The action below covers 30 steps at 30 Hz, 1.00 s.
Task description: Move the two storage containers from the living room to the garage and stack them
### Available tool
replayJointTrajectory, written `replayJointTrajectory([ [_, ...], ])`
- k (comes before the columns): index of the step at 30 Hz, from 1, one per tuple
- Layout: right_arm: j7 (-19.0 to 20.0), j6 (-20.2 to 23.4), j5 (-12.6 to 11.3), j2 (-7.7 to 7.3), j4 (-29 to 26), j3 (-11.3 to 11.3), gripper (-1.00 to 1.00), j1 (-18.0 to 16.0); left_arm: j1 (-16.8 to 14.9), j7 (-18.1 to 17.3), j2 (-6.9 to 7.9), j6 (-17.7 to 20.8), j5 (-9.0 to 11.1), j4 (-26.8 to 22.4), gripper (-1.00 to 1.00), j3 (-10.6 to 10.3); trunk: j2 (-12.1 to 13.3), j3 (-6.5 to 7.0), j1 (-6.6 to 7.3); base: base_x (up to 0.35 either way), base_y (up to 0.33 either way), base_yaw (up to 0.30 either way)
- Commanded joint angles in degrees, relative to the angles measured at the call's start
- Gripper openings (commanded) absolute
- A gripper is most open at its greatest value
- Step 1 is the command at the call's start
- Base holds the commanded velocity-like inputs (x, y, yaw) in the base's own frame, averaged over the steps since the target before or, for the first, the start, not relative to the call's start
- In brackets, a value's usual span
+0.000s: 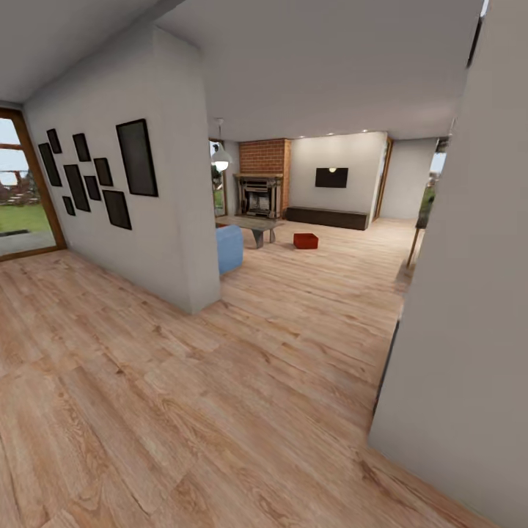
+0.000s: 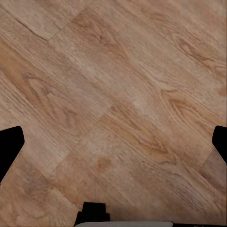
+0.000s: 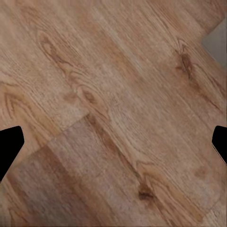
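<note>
Far ahead in the head view, one orange-red storage container (image 1: 306,240) sits on the light wood plank floor of the living room, right of a grey low table (image 1: 253,225) and a blue sofa end (image 1: 229,248). My left gripper (image 2: 113,142) hangs open over bare planks, its dark fingertips (image 2: 9,146) at the frame's edges with nothing between them. My right gripper (image 3: 113,142) is likewise open above the wood floor, fingertips (image 3: 9,144) wide apart.
A white wall (image 1: 161,205) with several black frames juts out on the left, ending in a corner. Another wall (image 1: 469,293) stands close on the right. A brick fireplace (image 1: 260,180), a wall TV (image 1: 331,177) and a glass door (image 1: 18,198) lie beyond.
</note>
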<state>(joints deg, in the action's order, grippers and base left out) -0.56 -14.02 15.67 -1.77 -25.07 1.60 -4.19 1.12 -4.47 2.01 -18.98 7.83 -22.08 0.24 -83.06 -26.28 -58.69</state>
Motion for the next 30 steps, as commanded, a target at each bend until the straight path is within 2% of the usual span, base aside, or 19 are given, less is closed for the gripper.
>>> replayJointTrajectory([
  [1,-0.1,-0.1,0.1,-0.03,0.0,0.2,1.0,0.0,0.0,-0.5,0.01,0.0,0.6,-0.1,1.0,0.0,0.0,-0.05,-0.04,0.329,0.0,0.0],
  [30,-0.1,-0.1,0.1,-0.03,0.0,0.1,1.0,0.0,0.0,-0.5,-0.02,0.0,0.6,-0.1,1.0,0.0,0.0,-0.05,-0.04,0.329,0.0,0.0],
])
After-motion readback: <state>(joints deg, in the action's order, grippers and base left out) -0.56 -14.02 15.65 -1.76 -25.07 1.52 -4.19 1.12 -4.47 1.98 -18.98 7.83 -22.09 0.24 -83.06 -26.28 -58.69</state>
